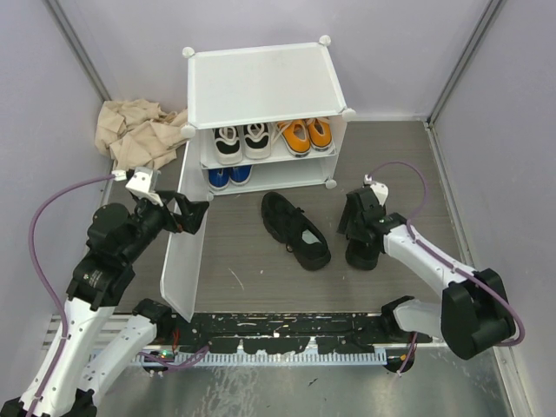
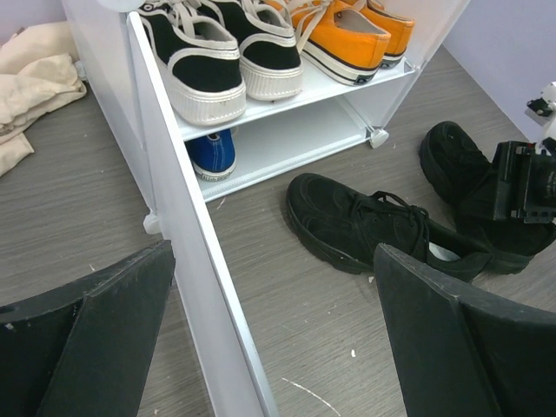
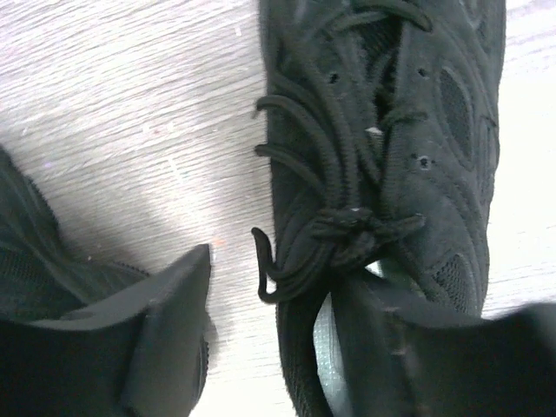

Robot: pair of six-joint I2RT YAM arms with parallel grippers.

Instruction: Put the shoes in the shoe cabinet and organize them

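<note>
The white shoe cabinet stands at the back with its door swung out toward the front left. Inside, white-and-black sneakers and orange sneakers fill the upper shelf, and blue sneakers sit below. One black shoe lies on the floor. A second black shoe sits under my right gripper. It is open, with one finger above the shoe's mouth and the other outside over the floor. My left gripper is wide open and hovers above the door's edge.
A crumpled beige cloth lies left of the cabinet against the wall. Pale lavender walls close in both sides. A black rail runs along the near edge between the arm bases. The open door stands between the left arm and the floor shoes.
</note>
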